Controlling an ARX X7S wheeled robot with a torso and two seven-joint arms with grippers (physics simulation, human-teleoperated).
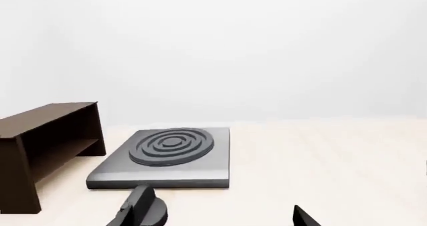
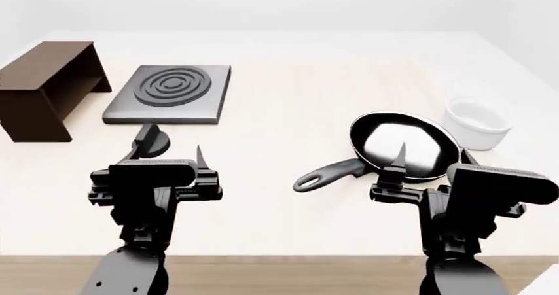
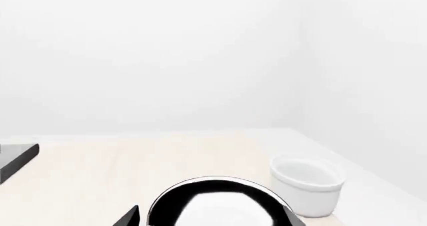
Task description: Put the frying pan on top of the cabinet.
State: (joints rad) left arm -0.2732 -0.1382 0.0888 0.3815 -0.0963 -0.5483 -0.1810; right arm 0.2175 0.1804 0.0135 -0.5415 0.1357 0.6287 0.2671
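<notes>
The frying pan point(image 2: 406, 144) lies flat on the pale table at the right, its long black handle point(image 2: 328, 174) pointing toward the near left. It also shows in the right wrist view point(image 3: 213, 203), between and beyond the fingertips. My right gripper point(image 2: 434, 157) is open and empty, hovering at the pan's near rim. The dark brown cabinet point(image 2: 44, 89) stands at the far left with its open side facing right, and it shows in the left wrist view point(image 1: 47, 146). My left gripper point(image 2: 172, 148) is open and empty, in front of the stove plate.
A grey square ringed stove plate point(image 2: 170, 92) lies just right of the cabinet, and it shows in the left wrist view point(image 1: 173, 156). A white bowl point(image 2: 476, 125) stands right of the pan, close to its rim. The table's wooden front edge point(image 2: 279, 265) runs under both arms.
</notes>
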